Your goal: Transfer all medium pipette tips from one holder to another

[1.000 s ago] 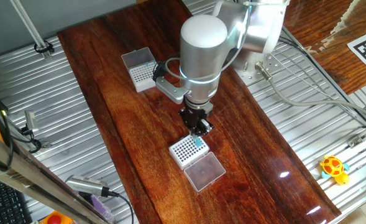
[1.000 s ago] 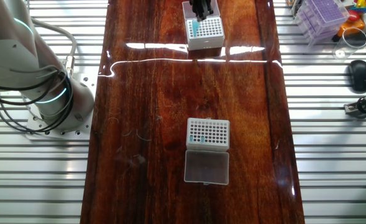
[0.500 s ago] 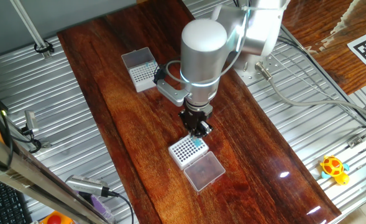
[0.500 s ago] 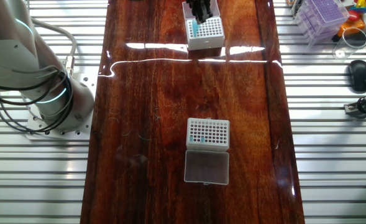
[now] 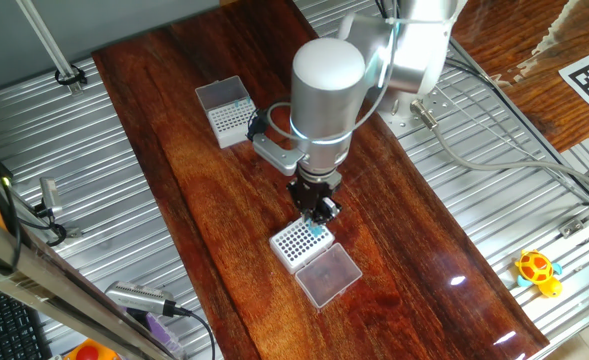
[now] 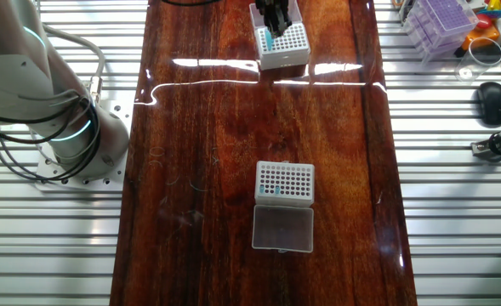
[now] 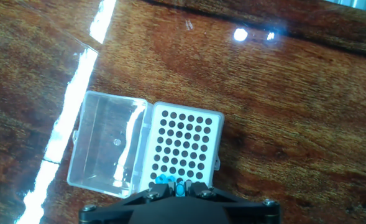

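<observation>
- Well apart from the jaws, up the table to their left in one fixed view, stands the fine-dot rack (image 5: 231, 120). At least 1 teal dot shows on it in the other fixed view, so the transfer looks unfinished.
- The gripper (image 5: 315, 210) hangs point-down over the near edge row of the bold-hole rack (image 7: 183, 146). Its jaws appear clenched on 1 teal tip (image 7: 179, 185), seen between them in the hand view, though the contact itself is too small to confirm.
- Just to the left of the jaws in the hand view, seated teal tips (image 7: 163, 180) already fill neighbouring holes of that same row. The step in hand reads as seating this tip beside them.
- Doing it well likely means centring the cone over 1 empty dark hole, keeping it upright, and descending straight and slowly so it does not catch on the white web between holes.
- The jaws should clear the seated neighbours on the way down. They should let go only once the tip sits in its hole, then lift straight up.
- Beyond the rack, on the side away from the jaws, the clear lid (image 7: 108, 146) lies open and flat on the wooden table (image 5: 184, 200), hinged to the rack and out of the descent path.
</observation>
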`<state>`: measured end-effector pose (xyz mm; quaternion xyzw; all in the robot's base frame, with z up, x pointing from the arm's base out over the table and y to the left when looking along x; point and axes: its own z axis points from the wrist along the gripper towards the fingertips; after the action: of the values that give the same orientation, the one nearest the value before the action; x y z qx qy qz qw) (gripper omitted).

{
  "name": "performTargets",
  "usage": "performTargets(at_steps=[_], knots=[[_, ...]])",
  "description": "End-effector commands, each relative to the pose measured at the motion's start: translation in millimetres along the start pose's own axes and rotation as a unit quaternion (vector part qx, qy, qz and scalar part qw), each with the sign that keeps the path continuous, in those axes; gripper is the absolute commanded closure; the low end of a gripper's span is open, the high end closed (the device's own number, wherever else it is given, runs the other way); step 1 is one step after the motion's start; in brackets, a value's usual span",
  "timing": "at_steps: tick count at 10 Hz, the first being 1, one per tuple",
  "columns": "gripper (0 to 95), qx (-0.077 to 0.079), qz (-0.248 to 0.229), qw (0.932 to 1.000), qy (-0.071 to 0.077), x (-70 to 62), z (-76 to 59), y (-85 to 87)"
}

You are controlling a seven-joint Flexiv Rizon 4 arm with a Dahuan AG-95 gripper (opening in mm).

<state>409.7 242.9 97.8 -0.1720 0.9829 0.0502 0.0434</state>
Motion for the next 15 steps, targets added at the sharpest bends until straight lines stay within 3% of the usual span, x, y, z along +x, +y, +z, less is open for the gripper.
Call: performTargets(at_steps=[1, 2, 3, 5, 7, 8, 9, 10, 11, 12, 14, 15], knots=[[57.0, 0.003, -0.003, 1.0, 0.001, 0.5, -0.5, -2.4], [57.0, 0.003, -0.005, 1.0, 0.001, 1.0, -1.5, -5.5], [76.0, 0.003, -0.017, 0.9999, 0.003, 4.9, -5.9, -20.8], [76.0, -0.001, -0.059, 0.9982, 0.012, 21.1, -17.7, -69.2], [76.0, 0.0, -0.11, 0.9937, 0.019, 47.7, -27.8, -122.1], [76.0, 0.005, -0.14, 0.9898, 0.025, 70.1, -34.8, -152.8], [76.0, 0.011, -0.156, 0.9871, 0.034, 86.2, -40.9, -168.6], [76.0, 0.016, -0.162, 0.9856, 0.044, 86.2, -40.9, -168.6], [76.0, 0.015, -0.161, 0.986, 0.043, 86.2, -40.9, -168.6], [76.0, 0.006, -0.145, 0.9888, 0.035, 86.2, -40.9, -168.6], [76.0, 0.007, -0.104, 0.9943, 0.024, 86.2, -40.9, -168.6], [76.0, 0.011, -0.058, 0.998, 0.02, 86.2, -40.9, -168.6]])
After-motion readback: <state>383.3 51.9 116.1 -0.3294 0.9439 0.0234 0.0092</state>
